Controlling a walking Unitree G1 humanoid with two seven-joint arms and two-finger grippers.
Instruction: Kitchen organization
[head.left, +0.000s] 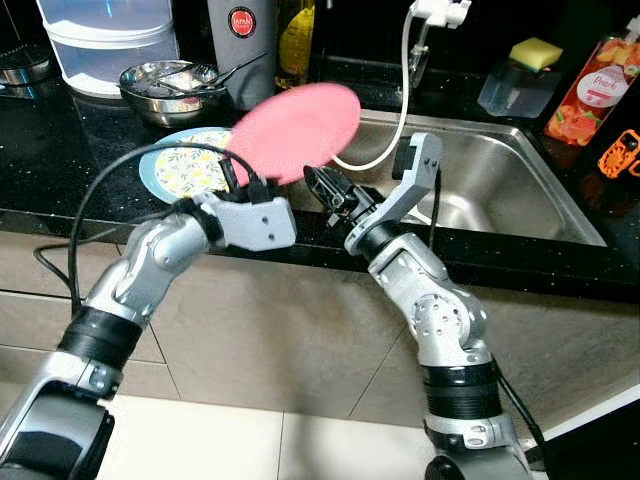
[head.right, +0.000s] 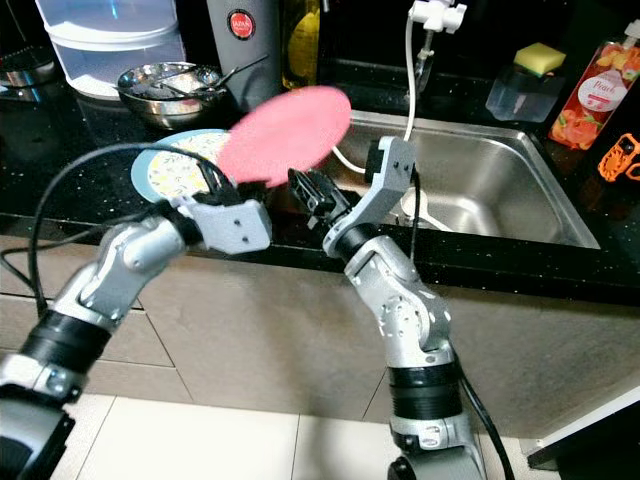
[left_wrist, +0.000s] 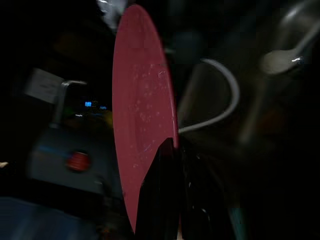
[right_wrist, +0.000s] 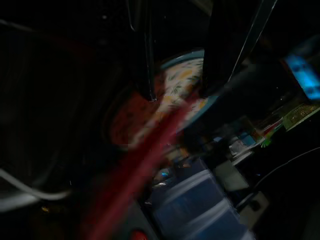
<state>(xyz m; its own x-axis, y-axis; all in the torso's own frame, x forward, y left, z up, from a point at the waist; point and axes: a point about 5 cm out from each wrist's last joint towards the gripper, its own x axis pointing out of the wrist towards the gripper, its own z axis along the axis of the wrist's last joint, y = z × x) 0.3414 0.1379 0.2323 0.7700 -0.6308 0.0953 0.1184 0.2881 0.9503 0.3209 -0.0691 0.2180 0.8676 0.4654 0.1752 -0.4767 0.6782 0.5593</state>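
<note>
- Beside the stainless steel sink (head.left: 520, 180), the left hand (head.left: 243, 185) pinches the round pink plate's (head.left: 297, 132) lower rim; blurred, it hides part of the flowery blue-rimmed plate (head.left: 185, 165) on the glossy black counter (head.left: 60, 150).
- Right hand (head.left: 325, 190), near the sink's front edge, has its fingers spread; both wrist views are dark.

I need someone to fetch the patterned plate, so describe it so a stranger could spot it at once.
Start at the steel sink in the black countertop. On the counter to its left, before the metal bowl, lies the floral plate, partly under the pink plate held by the left gripper. It alone has a blue rim and yellow-green flower print.
</note>
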